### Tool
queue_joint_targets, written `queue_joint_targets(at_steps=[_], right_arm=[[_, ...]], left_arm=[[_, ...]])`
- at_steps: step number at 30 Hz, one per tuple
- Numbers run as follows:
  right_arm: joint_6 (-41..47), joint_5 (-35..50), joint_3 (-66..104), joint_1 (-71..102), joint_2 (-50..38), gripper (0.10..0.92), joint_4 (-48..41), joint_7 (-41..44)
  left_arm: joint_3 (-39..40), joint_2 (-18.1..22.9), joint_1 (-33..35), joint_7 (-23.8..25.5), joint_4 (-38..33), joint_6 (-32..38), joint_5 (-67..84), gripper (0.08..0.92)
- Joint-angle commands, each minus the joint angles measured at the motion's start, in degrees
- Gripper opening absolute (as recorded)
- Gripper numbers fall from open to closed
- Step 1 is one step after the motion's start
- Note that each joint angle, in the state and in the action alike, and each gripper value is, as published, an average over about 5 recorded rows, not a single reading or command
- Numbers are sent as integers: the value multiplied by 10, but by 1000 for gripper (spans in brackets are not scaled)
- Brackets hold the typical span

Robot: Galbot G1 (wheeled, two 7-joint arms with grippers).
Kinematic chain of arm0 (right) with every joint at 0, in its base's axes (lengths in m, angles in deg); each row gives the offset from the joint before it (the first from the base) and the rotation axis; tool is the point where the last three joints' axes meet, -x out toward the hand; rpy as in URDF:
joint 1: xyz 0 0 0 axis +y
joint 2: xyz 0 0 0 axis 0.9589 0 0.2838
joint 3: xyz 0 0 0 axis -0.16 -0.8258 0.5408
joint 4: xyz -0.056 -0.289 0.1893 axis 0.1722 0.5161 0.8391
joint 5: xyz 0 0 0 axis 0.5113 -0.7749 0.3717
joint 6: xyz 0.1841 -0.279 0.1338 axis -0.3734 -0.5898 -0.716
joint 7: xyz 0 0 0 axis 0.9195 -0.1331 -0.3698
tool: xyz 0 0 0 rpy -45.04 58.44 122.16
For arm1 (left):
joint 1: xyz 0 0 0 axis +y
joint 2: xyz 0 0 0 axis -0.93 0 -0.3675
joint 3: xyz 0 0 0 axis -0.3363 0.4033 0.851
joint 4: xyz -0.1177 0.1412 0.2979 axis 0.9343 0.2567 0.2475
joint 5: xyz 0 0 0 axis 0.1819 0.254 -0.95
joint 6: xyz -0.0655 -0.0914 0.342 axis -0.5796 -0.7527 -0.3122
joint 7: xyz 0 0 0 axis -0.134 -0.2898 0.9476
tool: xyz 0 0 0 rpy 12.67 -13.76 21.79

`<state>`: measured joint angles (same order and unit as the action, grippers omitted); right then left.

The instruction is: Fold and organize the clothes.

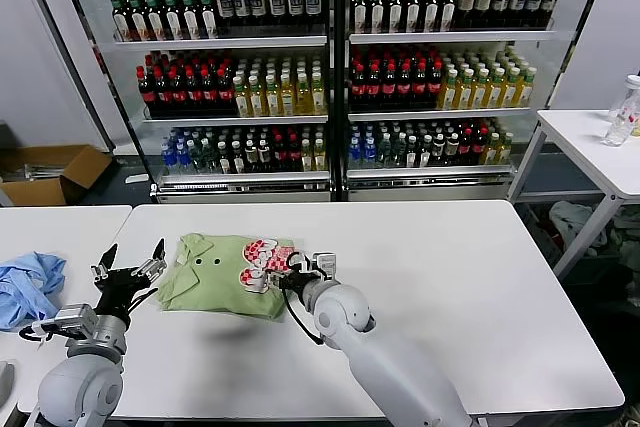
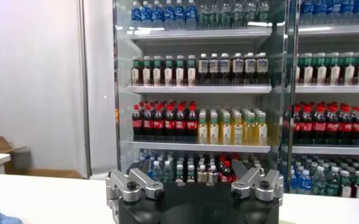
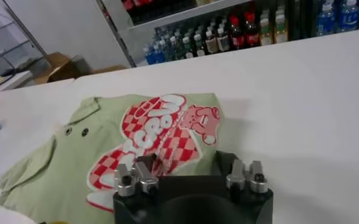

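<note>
We see the light green polo shirt (image 1: 222, 272) lying folded on the white counter (image 1: 450, 287), collar toward our left and its red-and-white checkered chest print (image 3: 161, 137) facing up near the right edge of the bundle. Our right pincer (image 1: 290, 272) sits low at that right edge, over the print; it has not yet gripped any fabric. Our left pincer (image 1: 130, 267) hovers just beside the shirt's collar end, spread wide and holding nothing. A crumpled blue garment (image 1: 28, 287) lies on the neighbouring counter, and drink-bottle shelves (image 1: 330, 67) stand behind.
</note>
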<state>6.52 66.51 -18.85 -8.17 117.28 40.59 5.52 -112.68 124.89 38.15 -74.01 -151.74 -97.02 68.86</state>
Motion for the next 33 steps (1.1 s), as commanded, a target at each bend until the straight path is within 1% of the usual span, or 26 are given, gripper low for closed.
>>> queue_joint_targets(at_steps=[1, 5, 11, 16, 19, 22, 26, 28, 30, 33], right_arm=[[1, 14, -16, -24, 15, 602, -48, -3], [1, 4, -14, -24, 3, 498, -45, 7], [-16, -71, -15, -28, -44, 334, -28, 46], [-7, -93, 14, -13, -108, 187, 9, 66], [-3, -130, 47, 4, -163, 128, 41, 94], [-4, -185, 84, 21, -217, 118, 60, 138], [-21, -256, 127, 55, -254, 118, 87, 181], [-63, -286, 153, 88, -258, 123, 121, 171], [-124, -313, 186, 131, -260, 149, 161, 148], [-225, -348, 237, 212, -268, 227, 215, 114]], left_arm=[[-10, -1, 11, -1, 1, 5, -1, 823], [-3, 2, 9, -2, 2, 5, -2, 823], [9, 5, 3, -2, 3, 5, -2, 823], [15, 9, 3, -1, 1, 6, -3, 823], [20, 12, 4, -1, 1, 7, -4, 822], [27, 14, 3, 0, 1, 10, -7, 823], [38, 17, 4, 3, -2, 20, -24, 823], [43, 17, 6, 7, -9, 27, -33, 823], [48, 17, 8, 13, -24, 26, -30, 823], [59, 16, 9, 24, -51, 21, -10, 823]])
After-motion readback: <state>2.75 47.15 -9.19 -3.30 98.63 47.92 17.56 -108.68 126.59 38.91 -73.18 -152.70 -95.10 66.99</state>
